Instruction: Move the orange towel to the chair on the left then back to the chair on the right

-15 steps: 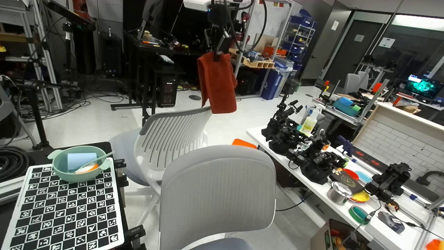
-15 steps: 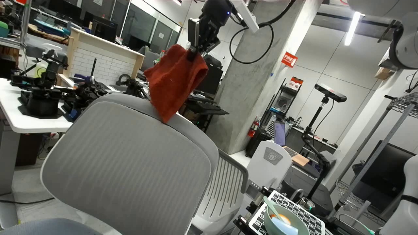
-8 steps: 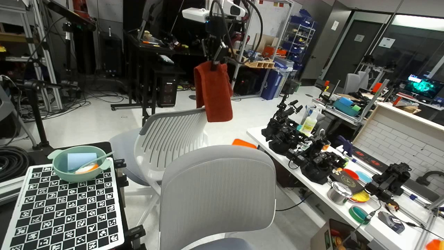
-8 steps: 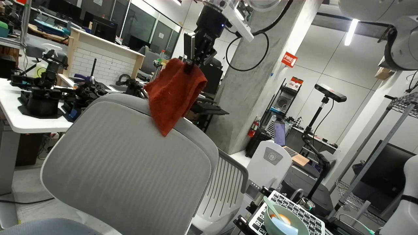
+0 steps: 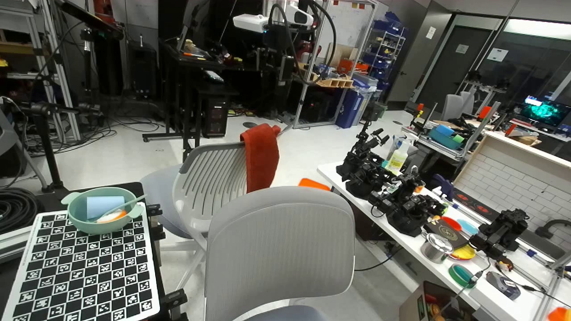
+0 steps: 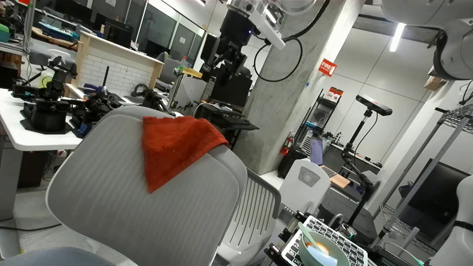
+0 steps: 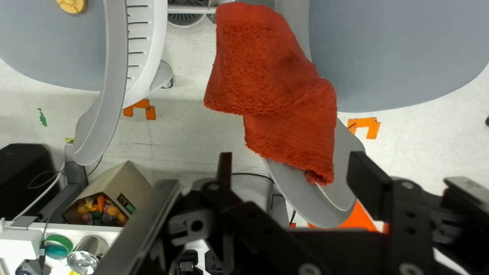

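The orange towel [image 5: 261, 156] hangs over the top of a grey chair's backrest [image 5: 214, 174], the ribbed side showing there. From its mesh side, the towel [image 6: 177, 144] drapes down that same backrest [image 6: 140, 192]. In the wrist view the towel [image 7: 275, 88] lies folded across the chair on the right, and the second chair's back rim [image 7: 101, 114] stands at the left. My gripper [image 5: 271, 73] is above the towel and apart from it. Its fingers [image 7: 368, 175] are spread with nothing held between them, the gripper [image 7: 291, 162] being open.
A green bowl [image 5: 102, 226] stands on a checkered board [image 5: 96, 285] beside the chairs. Black robot arms occupy a white table [image 6: 11, 116]. A concrete pillar [image 6: 292, 96] and a camera on a stand [image 6: 373, 105] rise beyond the chairs.
My gripper came down over the chair and then opened. The towel dropped from the fingers and now rests over the backrest.
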{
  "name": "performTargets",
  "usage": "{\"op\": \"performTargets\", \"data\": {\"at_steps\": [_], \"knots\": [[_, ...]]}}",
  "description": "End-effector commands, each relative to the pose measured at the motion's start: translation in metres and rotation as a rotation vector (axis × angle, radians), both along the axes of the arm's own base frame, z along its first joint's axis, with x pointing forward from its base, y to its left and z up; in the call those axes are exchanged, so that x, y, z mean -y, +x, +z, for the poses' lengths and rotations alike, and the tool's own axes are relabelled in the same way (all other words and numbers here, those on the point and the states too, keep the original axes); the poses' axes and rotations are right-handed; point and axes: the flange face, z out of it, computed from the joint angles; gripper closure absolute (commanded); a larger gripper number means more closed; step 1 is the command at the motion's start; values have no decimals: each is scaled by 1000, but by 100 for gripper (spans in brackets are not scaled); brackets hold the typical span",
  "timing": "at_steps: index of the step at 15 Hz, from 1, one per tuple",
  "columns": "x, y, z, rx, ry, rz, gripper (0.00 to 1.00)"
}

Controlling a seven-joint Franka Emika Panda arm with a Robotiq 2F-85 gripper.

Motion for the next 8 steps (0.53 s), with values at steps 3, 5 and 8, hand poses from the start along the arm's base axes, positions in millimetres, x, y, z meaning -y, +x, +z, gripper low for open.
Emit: {"op": "performTargets", "data": {"at_steps": [3, 5, 8], "knots": [[3, -4, -10, -21, -19, 23, 0], [6, -6, -23, -39, -27, 21, 0], [9, -9, -44, -74, -44, 15, 0]]}}
